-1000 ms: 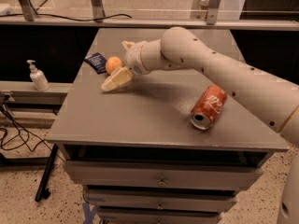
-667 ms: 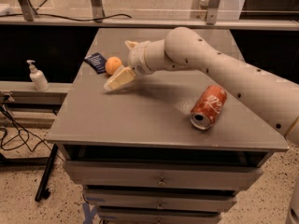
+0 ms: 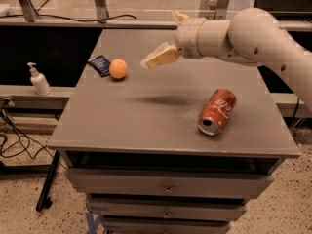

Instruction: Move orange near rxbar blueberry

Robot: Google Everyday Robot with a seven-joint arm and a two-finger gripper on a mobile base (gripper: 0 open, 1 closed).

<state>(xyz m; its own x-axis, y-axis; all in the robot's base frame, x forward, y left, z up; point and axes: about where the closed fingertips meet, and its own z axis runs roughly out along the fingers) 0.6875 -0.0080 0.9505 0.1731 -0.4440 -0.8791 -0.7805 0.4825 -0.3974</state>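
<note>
The orange [image 3: 118,68] rests on the grey table [image 3: 146,126] at its far left, right next to the dark navy rxbar blueberry [image 3: 100,65], which lies just to its left. My gripper [image 3: 163,39] is raised above the table, to the right of the orange and apart from it. It is open and empty. One cream finger [image 3: 160,57] points down-left toward the orange, and the tip of the other shows above the wrist.
A red soda can [image 3: 217,111] lies on its side at the table's right front. A white pump bottle [image 3: 38,80] stands on a ledge left of the table. Drawers sit below the tabletop, and cables lie on the floor at left.
The gripper was at the orange at the far left; it has lifted and pulled back to the right. The orange stays beside the blue bar.
</note>
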